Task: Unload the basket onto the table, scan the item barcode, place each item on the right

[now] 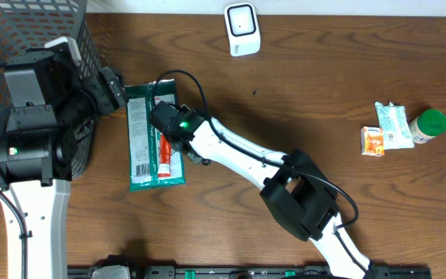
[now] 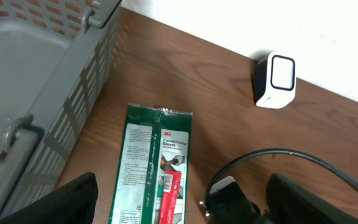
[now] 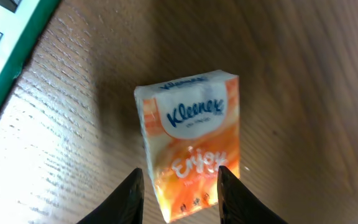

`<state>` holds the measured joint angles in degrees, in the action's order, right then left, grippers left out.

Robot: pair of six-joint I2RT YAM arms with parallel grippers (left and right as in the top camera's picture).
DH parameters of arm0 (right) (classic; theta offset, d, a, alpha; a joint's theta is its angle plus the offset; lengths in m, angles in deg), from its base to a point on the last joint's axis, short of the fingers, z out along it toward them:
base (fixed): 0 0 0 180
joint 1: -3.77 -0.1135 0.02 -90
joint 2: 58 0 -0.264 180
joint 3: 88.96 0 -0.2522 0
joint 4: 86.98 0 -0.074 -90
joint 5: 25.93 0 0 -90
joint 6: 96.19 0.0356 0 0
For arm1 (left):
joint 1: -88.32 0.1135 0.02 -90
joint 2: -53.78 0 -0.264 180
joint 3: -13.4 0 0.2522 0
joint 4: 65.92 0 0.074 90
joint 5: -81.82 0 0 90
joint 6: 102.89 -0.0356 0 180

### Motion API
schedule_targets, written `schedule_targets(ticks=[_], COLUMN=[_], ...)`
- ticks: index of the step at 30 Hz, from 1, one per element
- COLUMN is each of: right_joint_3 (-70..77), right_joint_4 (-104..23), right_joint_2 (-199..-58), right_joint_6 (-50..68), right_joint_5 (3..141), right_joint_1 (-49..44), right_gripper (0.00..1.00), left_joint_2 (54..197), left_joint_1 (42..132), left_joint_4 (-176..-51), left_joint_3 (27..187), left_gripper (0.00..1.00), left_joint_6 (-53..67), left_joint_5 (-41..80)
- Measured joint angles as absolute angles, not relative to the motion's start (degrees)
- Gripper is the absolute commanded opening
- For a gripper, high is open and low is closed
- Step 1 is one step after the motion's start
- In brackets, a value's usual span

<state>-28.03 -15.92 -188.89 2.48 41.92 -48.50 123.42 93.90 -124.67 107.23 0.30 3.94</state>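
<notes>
My right gripper (image 3: 180, 186) is shut on an orange and white Kleenex tissue pack (image 3: 191, 143), which sits between its two dark fingers above the wood table. In the overhead view that gripper (image 1: 170, 124) hangs over a flat green glove package (image 1: 147, 143) and hides the pack. The white barcode scanner (image 1: 241, 29) stands at the table's far edge, well away from the pack; it also shows in the left wrist view (image 2: 275, 81). My left gripper (image 2: 179, 208) is open above the green package (image 2: 154, 162), holding nothing.
A grey mesh basket (image 1: 22, 31) stands at the far left, with its wall (image 2: 73, 106) beside the left arm. At the right lie another orange pack (image 1: 372, 141), a white and green packet (image 1: 394, 124) and a green-capped bottle (image 1: 428, 124). A black cable (image 2: 291, 155) loops near the right arm.
</notes>
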Motion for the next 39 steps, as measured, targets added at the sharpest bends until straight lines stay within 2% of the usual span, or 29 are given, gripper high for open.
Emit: schedule_targets(ticks=[13,19,30,39], right_joint_3=[-24.58,-24.56,-24.54,-23.53], right_joint_4=[-20.33,-20.55,-19.50,-20.95], right_joint_2=[-188.89,-188.89,-188.89,-188.89], right_joint_6=[2.28,1.23,-0.96,-0.65], right_joint_5=[41.96,41.94,41.42,40.91], right_joint_1=[-48.50,-48.50,-48.50,-48.50], right_gripper=[0.34,0.36,0.35,0.28], left_joint_2=[123.42,123.42,123.42,123.42], left_joint_1=[93.90,93.90,93.90,93.90], left_joint_4=[-124.65,-124.65,-124.67,-124.65], left_joint_3=[107.23,107.23,107.23,107.23], left_gripper=[0.87,0.87,0.87,0.87], left_joint_6=[0.30,0.30,0.30,0.30], left_joint_5=[3.94,3.92,3.94,3.94])
